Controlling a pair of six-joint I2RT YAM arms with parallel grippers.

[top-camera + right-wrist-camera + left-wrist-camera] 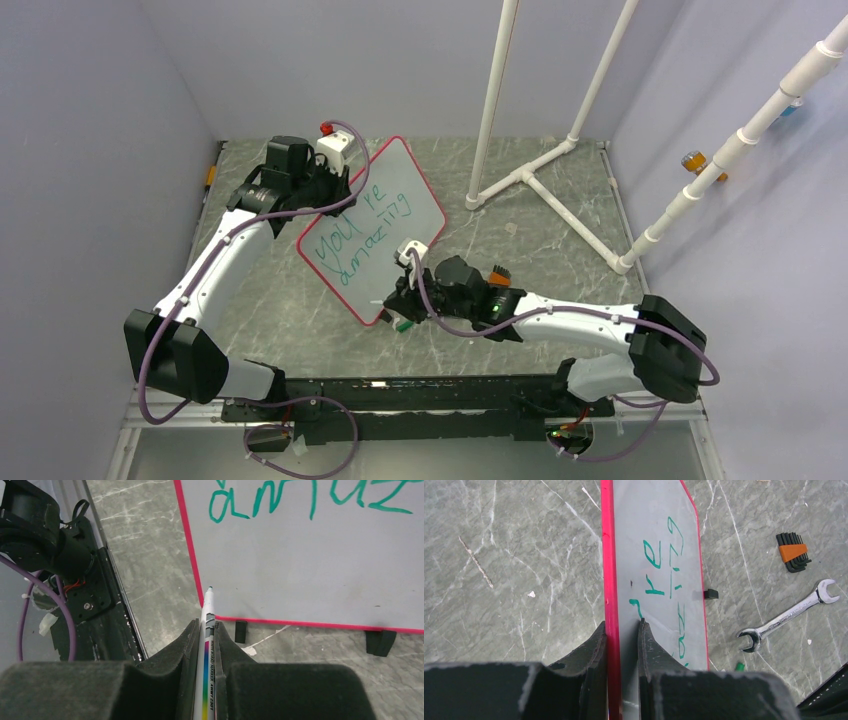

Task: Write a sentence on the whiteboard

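Note:
The whiteboard (385, 215), white with a red frame, lies tilted across the middle of the table. Green lettering (362, 232) reads "you're amazing" in two lines; it also shows in the left wrist view (655, 567) and the right wrist view (300, 497). My left gripper (622, 630) is shut on the board's red edge (608, 570) at its far left side (335, 185). My right gripper (206, 629) is shut on a white whiteboard marker (207, 615) with a rainbow stripe. Its tip hovers at the board's near left corner (392, 310), beside the frame.
A white PVC pipe frame (560, 160) stands at the back right. A wrench (789, 616), an orange-and-black hex key set (793, 552) and a small green cap (739, 666) lie on the table beside the board. Small black clips (380, 641) sit under the board's lower edge.

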